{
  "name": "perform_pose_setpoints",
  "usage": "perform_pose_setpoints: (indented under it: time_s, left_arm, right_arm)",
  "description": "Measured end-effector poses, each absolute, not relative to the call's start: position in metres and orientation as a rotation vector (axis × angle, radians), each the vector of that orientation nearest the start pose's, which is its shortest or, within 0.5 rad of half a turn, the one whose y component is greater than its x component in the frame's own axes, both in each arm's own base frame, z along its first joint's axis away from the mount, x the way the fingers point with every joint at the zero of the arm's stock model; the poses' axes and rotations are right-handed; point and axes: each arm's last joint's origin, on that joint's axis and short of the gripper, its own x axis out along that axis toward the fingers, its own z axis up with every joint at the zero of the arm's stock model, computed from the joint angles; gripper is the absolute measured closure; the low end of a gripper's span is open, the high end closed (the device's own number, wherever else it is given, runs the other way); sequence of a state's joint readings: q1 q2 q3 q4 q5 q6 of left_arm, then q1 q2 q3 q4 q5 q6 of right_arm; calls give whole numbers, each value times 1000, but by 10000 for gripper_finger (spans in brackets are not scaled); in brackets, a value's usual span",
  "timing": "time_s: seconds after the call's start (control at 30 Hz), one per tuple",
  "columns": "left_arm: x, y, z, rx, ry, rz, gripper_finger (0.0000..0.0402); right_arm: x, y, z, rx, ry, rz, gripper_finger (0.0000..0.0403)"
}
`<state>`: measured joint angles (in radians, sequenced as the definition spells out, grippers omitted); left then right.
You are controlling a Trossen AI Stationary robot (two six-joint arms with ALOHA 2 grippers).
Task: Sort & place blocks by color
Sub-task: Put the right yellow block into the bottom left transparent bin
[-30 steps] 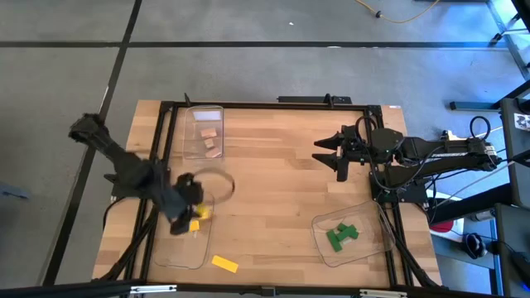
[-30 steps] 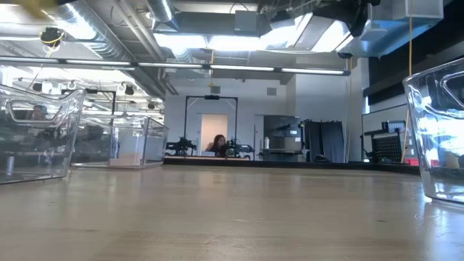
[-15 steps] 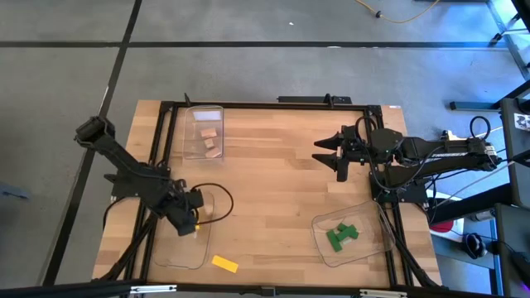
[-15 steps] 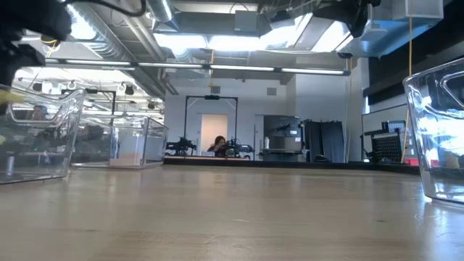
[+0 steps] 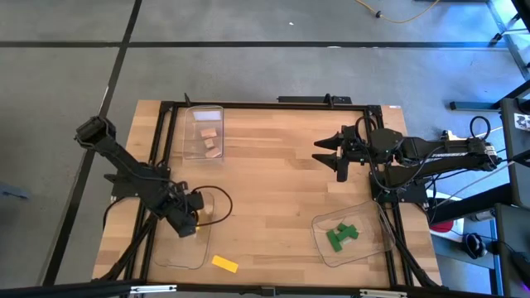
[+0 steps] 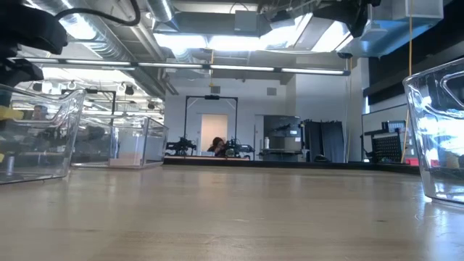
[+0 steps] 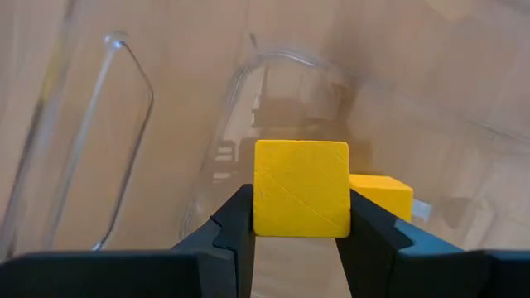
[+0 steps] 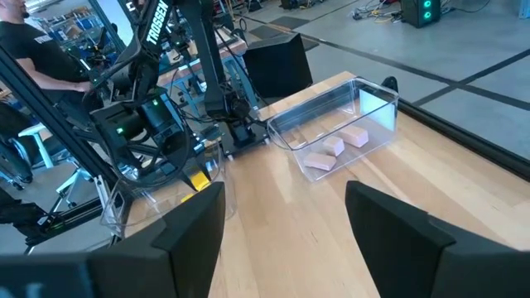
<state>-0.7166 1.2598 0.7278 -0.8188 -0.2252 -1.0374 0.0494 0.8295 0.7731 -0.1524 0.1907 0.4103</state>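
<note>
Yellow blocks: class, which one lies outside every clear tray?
The yellow block flat on the bare table, near its front edge beside the front-left tray. Another yellow block is gripped in the left tool over that tray.

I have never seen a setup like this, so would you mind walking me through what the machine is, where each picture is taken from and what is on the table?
Two dark robot arms work at a wooden table, sorting small blocks by colour into clear trays. One picture looks straight down, one looks level across the tabletop, and one comes from each wrist. The left gripper is shut on a yellow block over the near-left tray, where another yellow block already lies. A third yellow one lies on the table beside that tray. The far tray holds tan blocks; the right tray holds green blocks. The right gripper waits open above the table.
</note>
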Motion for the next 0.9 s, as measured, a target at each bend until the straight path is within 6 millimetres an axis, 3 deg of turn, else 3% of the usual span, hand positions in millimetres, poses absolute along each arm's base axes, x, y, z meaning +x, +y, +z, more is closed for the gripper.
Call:
perform_pose_setpoints:
  time_s: [0.33, 0.73, 0.9]
  left_arm:
    - [156, -128, 188, -282, 1252, 233, 248]
    - [156, -127, 188, -330, 1242, 274, 240]
    - [153, -125, 196, -374, 1240, 241, 224]
  right_arm:
    - [184, 4, 324, 383, 176, -181, 151]
    - [184, 4, 324, 383, 175, -181, 151]
    - [184, 4, 324, 383, 175, -181, 151]
